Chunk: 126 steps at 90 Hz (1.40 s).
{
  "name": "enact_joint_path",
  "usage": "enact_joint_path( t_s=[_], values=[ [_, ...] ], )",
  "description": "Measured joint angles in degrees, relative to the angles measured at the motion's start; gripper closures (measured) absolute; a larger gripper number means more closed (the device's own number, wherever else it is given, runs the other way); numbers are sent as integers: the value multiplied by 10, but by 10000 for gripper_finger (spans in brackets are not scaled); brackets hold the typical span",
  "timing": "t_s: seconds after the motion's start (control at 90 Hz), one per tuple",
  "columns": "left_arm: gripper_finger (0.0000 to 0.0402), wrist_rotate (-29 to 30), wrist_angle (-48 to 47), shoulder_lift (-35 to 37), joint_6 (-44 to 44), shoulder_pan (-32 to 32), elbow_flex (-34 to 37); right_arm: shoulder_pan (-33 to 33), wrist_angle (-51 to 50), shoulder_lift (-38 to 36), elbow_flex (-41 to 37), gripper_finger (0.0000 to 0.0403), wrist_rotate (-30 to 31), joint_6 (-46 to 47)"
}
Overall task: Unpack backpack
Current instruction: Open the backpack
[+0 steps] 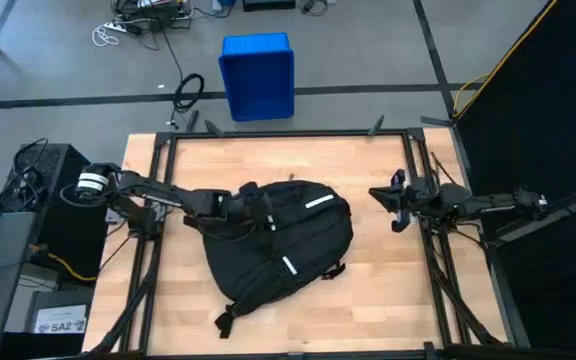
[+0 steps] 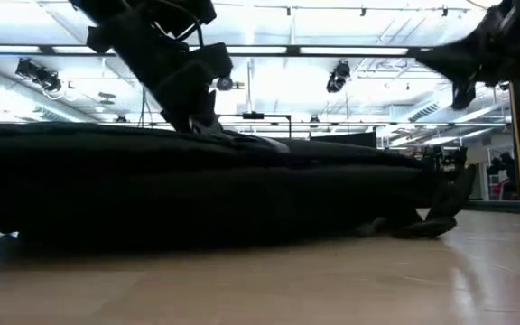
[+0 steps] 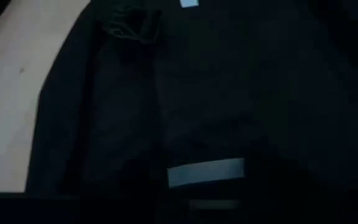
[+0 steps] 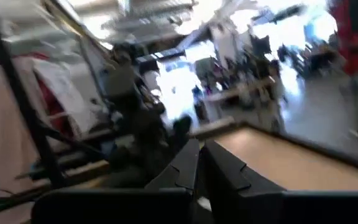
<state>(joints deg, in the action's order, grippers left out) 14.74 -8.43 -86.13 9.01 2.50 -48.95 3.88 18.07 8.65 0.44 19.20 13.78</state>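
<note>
The black backpack (image 1: pixel 283 245) lies flat in the middle of the wooden table, with its white reflective stripes (image 1: pixel 318 203) facing up and a strap end (image 1: pixel 226 322) trailing toward the near edge. My left gripper (image 1: pixel 261 207) reaches in from the left and sits low over the pack's far-left part. Its wrist view is filled with dark fabric and two white stripes (image 3: pixel 207 172). Whether it touches the pack does not show. My right gripper (image 1: pixel 383 200) hangs shut in the air to the right of the pack, with nothing in it (image 4: pixel 199 163).
A blue bin (image 1: pixel 258 75) stands on the floor beyond the table's far edge. Black frame rails (image 1: pixel 433 240) run along the left and right sides of the table. Bare wood (image 1: pixel 388 300) shows to the near right of the pack and along the far edge.
</note>
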Motion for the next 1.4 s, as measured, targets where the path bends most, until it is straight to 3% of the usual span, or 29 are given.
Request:
enact_joint_path(
  t_s=[0.133,0.278,0.4,0.544,0.711,0.878,1.011,1.244,1.4],
  values=[
    [206,1,-63,1,-29,-3,-28,-2,-89,65,29,402,69,81],
    [206,23,-128,2,-43,-3,-75,-29,-245,146,79,398,77,202],
    [206,26,-142,3,-45,-3,-104,-59,-253,208,82,383,28,207],
    [206,26,-142,3,-60,-3,-121,-94,-236,280,83,332,-84,205],
    [206,26,-143,3,-60,-3,-123,-113,-148,358,83,244,-109,209],
    [206,26,-143,3,-56,-1,-123,-135,-2,452,84,184,-226,213],
    [206,26,-143,3,-56,-1,-123,-143,57,537,85,158,-206,209],
    [206,10,-143,3,-39,-1,-123,-173,145,690,88,151,-163,204],
    [206,9,-143,3,-41,-1,-122,-187,270,759,89,210,-217,142]
  ],
)
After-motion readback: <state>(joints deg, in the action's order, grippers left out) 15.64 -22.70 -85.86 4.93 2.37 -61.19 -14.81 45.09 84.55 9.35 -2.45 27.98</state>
